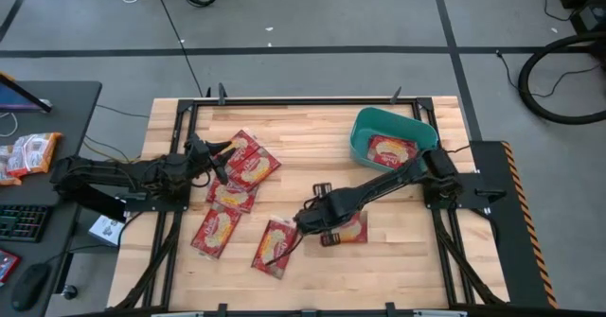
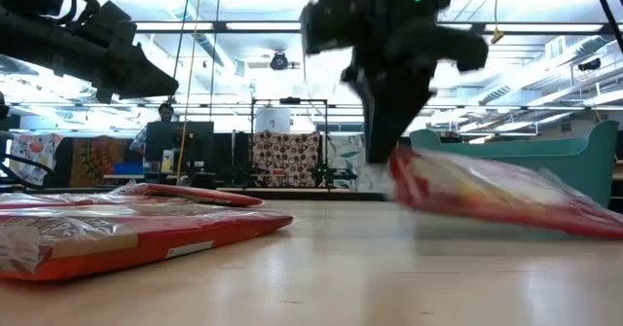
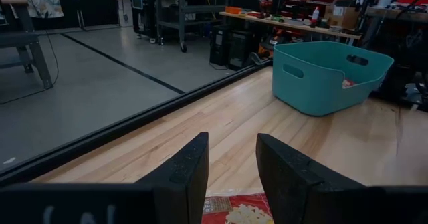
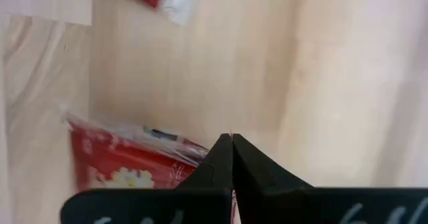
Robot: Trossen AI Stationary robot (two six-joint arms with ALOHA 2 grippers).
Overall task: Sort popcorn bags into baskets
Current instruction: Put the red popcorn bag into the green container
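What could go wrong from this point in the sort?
1. The right end effector pinches only the edge of a bag, which hangs tilted in the low view; it might slip out before reaching the tub.
2. Another bag lies just beside the held one and could get dragged along.
3. The left end effector hovers open over the bag pile; a grasp there might take two overlapping bags.

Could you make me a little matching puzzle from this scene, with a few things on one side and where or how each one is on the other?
Things:
1. teal-green plastic tub
2. right pincer
3. left pincer
4. flat red popcorn packet with a yellow picture

Places or states:
A. open, above the packets at the table's left
B. lying inside the tub
C. shut on a red packet's edge, mid-table
D. near the table's far right corner

Pairs: 1-D, 2-C, 3-A, 4-B
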